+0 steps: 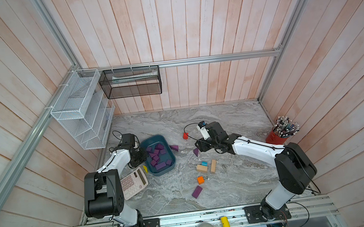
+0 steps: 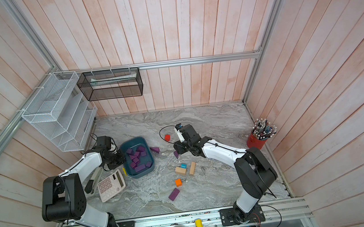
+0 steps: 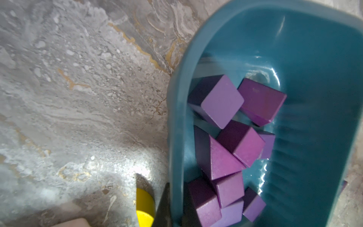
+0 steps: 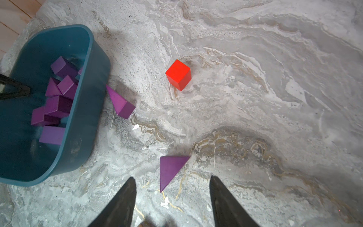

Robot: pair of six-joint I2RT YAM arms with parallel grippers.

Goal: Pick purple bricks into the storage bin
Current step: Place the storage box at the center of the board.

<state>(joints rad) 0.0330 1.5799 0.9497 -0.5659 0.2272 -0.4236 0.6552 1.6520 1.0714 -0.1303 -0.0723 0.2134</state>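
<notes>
Now right pincer (image 4: 172,177) gapes empty around a purple wedge (image 4: 169,168); left pincer (image 3: 175,213) clamps storage bin (image 3: 314,59) rim.

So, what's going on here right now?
Most purple bricks already lie in the storage bin. The left gripper is shut at the bin's edge, holding no brick. The right gripper is open over a flat purple wedge on the table. Another wedge beside the bin and a purple oblong are not yet in.
</notes>
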